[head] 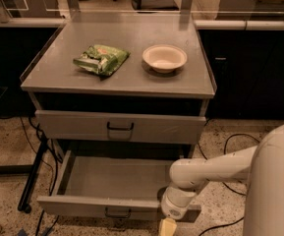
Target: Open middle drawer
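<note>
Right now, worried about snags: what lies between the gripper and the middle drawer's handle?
Only bare front of the middle drawer, in the camera view. The gripper sits at that front's right end, right of the handle.

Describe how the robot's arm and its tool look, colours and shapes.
The arm is a smooth white shell of rounded tubular segments, ending in a bulbous white wrist with a darker band. The tool, at the front edge of the middle drawer, shows as a pale yellowish tip. No cables show on the arm.
</note>
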Controlling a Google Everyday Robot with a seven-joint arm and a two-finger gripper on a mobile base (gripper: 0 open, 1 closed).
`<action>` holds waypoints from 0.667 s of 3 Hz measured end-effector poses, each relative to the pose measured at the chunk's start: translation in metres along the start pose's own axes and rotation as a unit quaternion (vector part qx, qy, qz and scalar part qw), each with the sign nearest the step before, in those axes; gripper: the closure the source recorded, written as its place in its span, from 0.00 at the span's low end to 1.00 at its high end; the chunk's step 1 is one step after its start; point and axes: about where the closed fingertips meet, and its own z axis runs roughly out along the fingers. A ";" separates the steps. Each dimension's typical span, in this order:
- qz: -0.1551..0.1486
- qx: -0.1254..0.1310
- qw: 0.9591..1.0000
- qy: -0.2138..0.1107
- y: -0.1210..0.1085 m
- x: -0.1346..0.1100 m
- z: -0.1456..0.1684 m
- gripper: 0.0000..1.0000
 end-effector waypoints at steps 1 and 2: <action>0.017 -0.008 1.000 0.009 0.022 0.011 -0.004 0.00; 0.037 -0.010 0.999 0.007 0.054 0.025 -0.014 0.00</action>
